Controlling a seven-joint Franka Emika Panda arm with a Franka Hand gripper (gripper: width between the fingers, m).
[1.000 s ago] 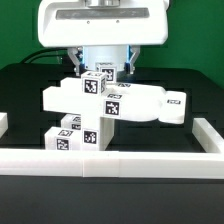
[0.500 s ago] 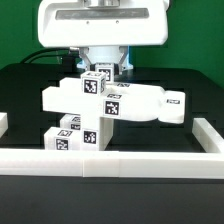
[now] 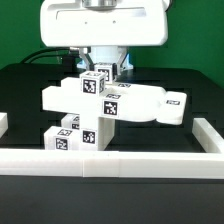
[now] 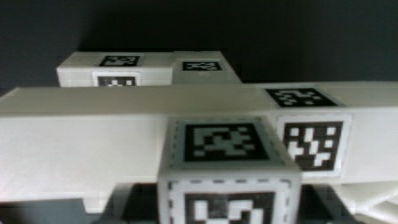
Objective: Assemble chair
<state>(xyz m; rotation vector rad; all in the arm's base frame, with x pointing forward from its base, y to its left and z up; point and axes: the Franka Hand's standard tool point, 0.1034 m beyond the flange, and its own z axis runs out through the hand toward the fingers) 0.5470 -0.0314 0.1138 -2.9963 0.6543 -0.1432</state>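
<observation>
**Chair assembly sits steady under the arm**

Nothing among the white parts has visibly shifted over the last second; the arm's housing seems only to have turned slightly in place.

At the exterior view's left, a low white rail (image 3: 4, 123) lies on the black worktop (image 3: 25, 90). Next comes the chair assembly (image 3: 100, 108): a broad flat white panel (image 3: 62, 97) reaching rightward, carried on tagged square posts (image 3: 70, 135) that stand on the worktop just behind the long front rail (image 3: 110, 160). Near the middle, a short tagged block (image 3: 97, 82) rises above the panel, and just behind it hangs the pincer (image 3: 100, 66), around a second tagged block, below the arm's white housing (image 3: 100, 22). Its fingers stand partly open at either side of that second block, and the pincer seems to have hold of it. Farther right, the panel runs out into a rounded arm ending in a small tagged piece (image 3: 176, 103), and another white rail (image 3: 208, 135) borders the worktop at the far right.

From the wrist view, the white panel (image 4: 107, 110) crosses the frame with a tagged block (image 4: 222, 150) in front of it and a second tagged block (image 4: 151, 68) behind; the pincer's dark fingers show on both sides of the nearer block.
</observation>
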